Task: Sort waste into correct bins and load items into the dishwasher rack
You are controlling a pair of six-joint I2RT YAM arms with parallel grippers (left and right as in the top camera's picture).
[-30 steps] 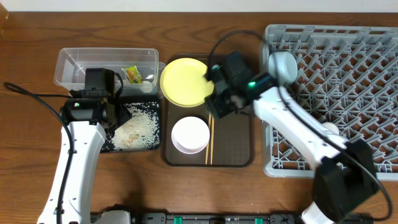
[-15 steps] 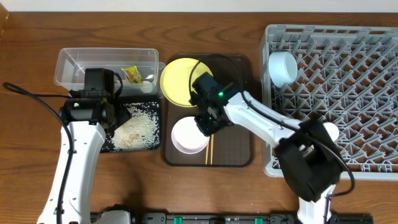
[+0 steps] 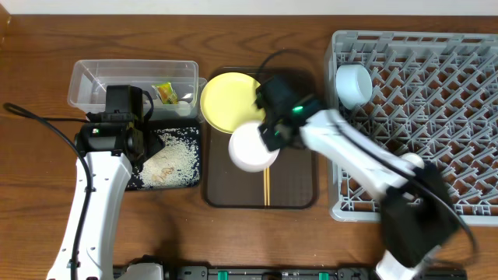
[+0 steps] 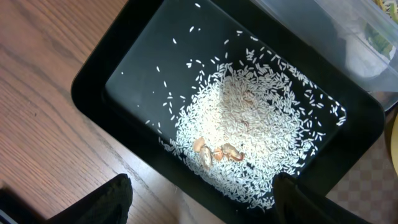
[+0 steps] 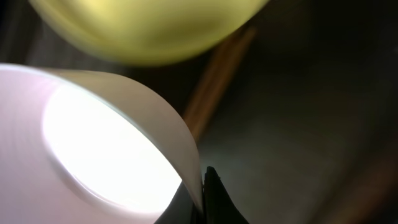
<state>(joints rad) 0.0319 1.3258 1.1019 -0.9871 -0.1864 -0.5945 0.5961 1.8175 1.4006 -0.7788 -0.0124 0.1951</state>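
**Change since the earlier frames:** the white bowl [image 3: 250, 148] has shifted up and to the right from its former spot on the brown serving tray [image 3: 299, 183]. It now overlaps the lower edge of the yellow plate [image 3: 226, 99]. The right arm has swung with it, and the right gripper [image 3: 271, 138] has gone from partly open to closed. The left arm has not moved.

**Overhead view:**
- The right gripper sits at the bowl's right rim.
- The wooden chopsticks [image 3: 266, 185] lie lengthwise on the serving tray, just below the bowl.
- The left gripper [image 3: 134, 146] hovers over the left end of the black tray [image 3: 194, 132], which holds the rice grains [image 3: 173, 159].
- Behind it, the clear tub [image 3: 101, 82] contains the green-and-orange wrapper [image 3: 164, 92].
- The grey dishwasher rack [image 3: 436, 93] stands to the right, with the light blue bowl [image 3: 354, 84] in its far-left corner.

**Left wrist view:**
- The left gripper [image 4: 202, 190] has its jaws wide apart and holds nothing.
- Both dark fingers [image 4: 112, 202] are above the near edge of the black tray [image 4: 93, 87].
- The rice grains [image 4: 249, 137] are heaped in the middle of the tray, with a few tan scraps among them.

**Right wrist view:**
- The right gripper [image 5: 204, 186] has its jaws clamped together on the thin wall of the white bowl [image 5: 99, 137].
- The yellow plate [image 5: 149, 31] is blurred above.
- The chopsticks [image 5: 217, 81] run diagonally across the serving tray [image 5: 311, 137].
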